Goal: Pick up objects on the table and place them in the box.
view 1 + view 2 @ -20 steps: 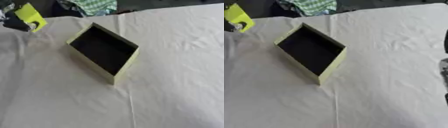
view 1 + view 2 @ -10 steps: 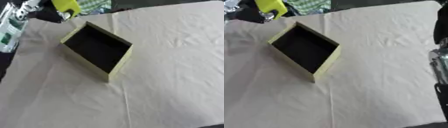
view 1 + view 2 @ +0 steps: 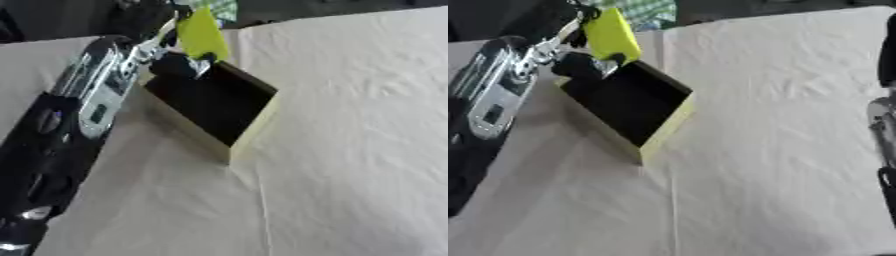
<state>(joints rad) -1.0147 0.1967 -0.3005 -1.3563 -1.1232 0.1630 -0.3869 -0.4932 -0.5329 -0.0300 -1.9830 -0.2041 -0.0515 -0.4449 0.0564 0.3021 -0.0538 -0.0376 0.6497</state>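
A pale yellow box (image 3: 254,127) with a dark inside lies open on the white cloth, left of centre. My left arm comes in from the lower left, and my left hand (image 3: 175,62) is shut on a bright yellow object (image 3: 201,34), holding it above the box's far left corner. Only part of my right arm (image 3: 884,125) shows, at the right edge of the right eye view. The right hand itself is out of sight.
A white cloth (image 3: 350,150) covers the table. A green and white checked cloth (image 3: 651,9) lies beyond the table's far edge, behind the box. Dark floor shows past the far edge.
My left arm has swung right and inward, carrying the yellow object from the far left to above the box's far corner. The camera has also shifted.
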